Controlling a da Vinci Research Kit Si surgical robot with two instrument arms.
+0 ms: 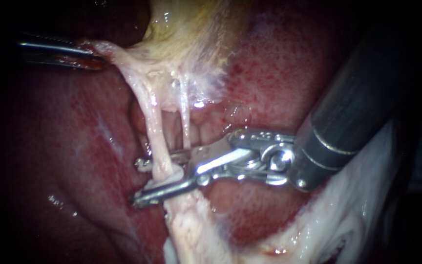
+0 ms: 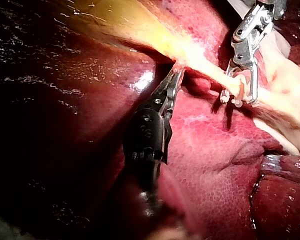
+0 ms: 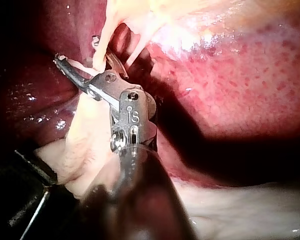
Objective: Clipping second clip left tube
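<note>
Left tube (image 1: pixel 155 127) runs down from gallbladder (image 1: pixel 186 34) across liver (image 1: pixel 279 68), between the right instrument's (image 1: pixel 137 182) parted jaws; left instrument (image 1: pixel 98 59) clamps the gallbladder's left edge.

1. Endoscope view: the shaft of the left instrument (image 1: pixel 91 57) fades into darkness at the left edge. Its jaw tips are buried in the pale tissue (image 1: pixel 123 68) they pinch.
2. The right instrument (image 1: pixel 138 182) has a blurred shaft, cut off at the upper right. Its jaws stand apart, and one runs behind the left tube (image 1: pixel 155 127), partly hidden.
3. The gallbladder (image 1: pixel 186 29) is cut off by the top edge.
4. Right wrist view: a dark shape (image 3: pixel 25 195) beside the shaft is too blurred to identify.
</note>
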